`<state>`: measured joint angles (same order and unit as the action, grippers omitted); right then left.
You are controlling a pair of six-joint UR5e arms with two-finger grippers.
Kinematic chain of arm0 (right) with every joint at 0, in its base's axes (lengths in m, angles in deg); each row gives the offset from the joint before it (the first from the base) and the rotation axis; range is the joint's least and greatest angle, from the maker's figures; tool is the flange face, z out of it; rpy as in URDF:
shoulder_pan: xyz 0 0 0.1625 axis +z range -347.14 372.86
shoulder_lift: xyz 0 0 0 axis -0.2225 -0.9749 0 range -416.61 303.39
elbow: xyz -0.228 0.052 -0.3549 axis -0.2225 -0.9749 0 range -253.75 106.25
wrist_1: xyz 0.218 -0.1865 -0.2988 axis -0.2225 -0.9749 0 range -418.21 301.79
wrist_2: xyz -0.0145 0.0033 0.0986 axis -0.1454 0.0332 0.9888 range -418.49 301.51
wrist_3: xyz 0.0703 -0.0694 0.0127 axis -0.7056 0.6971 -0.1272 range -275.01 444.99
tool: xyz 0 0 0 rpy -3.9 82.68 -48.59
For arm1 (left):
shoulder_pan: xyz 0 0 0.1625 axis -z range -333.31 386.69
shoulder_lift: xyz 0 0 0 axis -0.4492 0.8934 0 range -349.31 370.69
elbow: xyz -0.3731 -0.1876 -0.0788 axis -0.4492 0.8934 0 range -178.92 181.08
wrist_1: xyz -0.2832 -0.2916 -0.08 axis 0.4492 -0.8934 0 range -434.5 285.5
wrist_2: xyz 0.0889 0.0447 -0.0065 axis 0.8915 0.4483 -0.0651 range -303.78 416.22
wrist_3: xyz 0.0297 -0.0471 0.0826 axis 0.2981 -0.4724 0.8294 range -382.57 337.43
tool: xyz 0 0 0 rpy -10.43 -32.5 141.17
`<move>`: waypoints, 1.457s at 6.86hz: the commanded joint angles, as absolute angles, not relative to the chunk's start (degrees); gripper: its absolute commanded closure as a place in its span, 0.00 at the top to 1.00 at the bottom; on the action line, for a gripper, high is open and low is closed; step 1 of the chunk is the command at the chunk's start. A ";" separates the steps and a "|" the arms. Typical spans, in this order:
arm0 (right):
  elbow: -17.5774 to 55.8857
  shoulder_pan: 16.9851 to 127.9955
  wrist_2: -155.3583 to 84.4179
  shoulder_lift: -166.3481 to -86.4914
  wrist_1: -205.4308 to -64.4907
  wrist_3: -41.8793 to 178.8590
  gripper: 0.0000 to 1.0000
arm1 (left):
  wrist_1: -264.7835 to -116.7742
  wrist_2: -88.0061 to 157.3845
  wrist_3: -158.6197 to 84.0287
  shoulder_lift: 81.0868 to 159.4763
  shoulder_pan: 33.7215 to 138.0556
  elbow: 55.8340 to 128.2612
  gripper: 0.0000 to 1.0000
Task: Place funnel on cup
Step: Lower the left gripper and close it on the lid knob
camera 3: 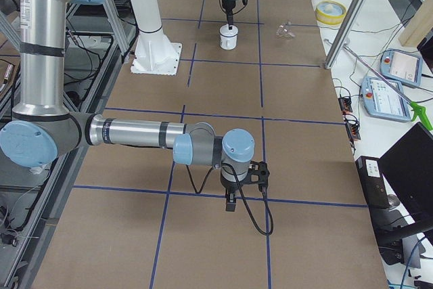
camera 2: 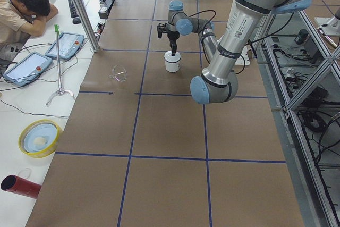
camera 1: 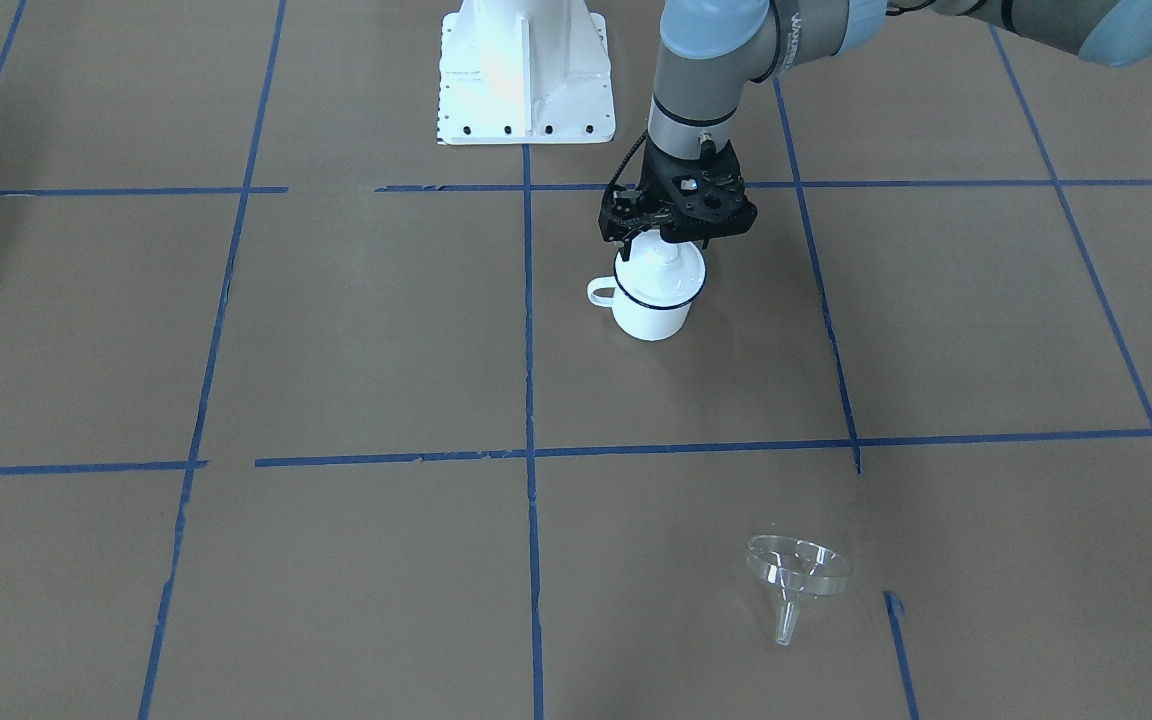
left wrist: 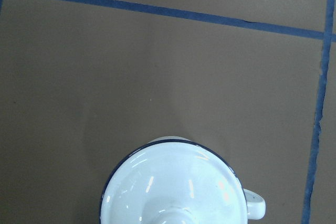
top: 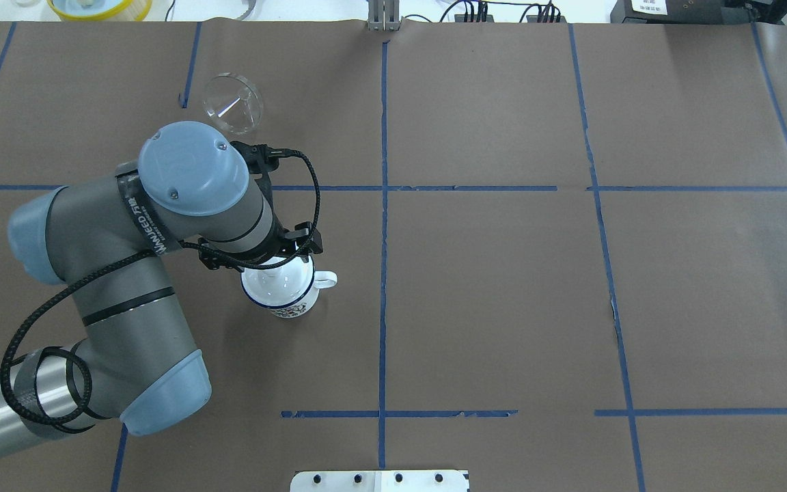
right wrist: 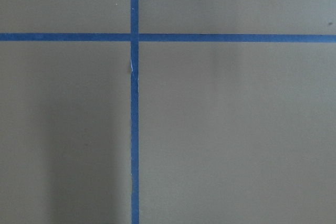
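Your left arm reaches over the brown paper-covered surface (camera 1: 336,330), its left hand (camera 1: 668,245) pointing straight down right above the cup (camera 1: 648,315). The cup is a small white mug with a dark blue rim. It stands upright near the middle of the surface, on the robot's left half, and its loop handle points toward the robot's right. A round white lid (camera 1: 658,268) covers the mouth of the cup, and the lid's knob (camera 1: 671,255) sits directly under the hand. The fingertips are wide apart, not clamped on the knob. In the left wrist view, the domed lid fills the lower middle of the picture and no fingers show.

The funnel (camera 1: 796,575) is clear plastic. It lies tipped on its side on the bare surface, well apart from the cup, toward the far edge from the robot and on the same left half. Its wide rim rests on the paper and its short stem points away from the robot. Nothing touches it.

Your right arm is low over another part of the surface, well apart from both things. Its right hand (camera 3: 231,204) points down just beside a crossing of blue tape lines (right wrist: 134,37). Only the side view shows this hand, so you cannot tell how its fingers stand.
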<state>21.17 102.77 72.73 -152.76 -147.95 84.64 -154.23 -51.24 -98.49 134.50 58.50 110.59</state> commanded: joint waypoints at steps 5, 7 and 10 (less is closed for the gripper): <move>21.17 102.77 72.73 -152.76 -147.95 84.64 1.00 | -155.44 -51.27 -98.06 134.26 58.51 110.24 0.85; 21.17 102.77 72.73 -152.76 -147.95 84.64 1.00 | -155.53 -51.27 -97.89 134.17 58.42 109.80 0.85; 21.17 102.77 72.73 -152.76 -147.95 84.64 1.00 | -157.12 -51.35 -97.97 132.77 58.42 110.32 0.54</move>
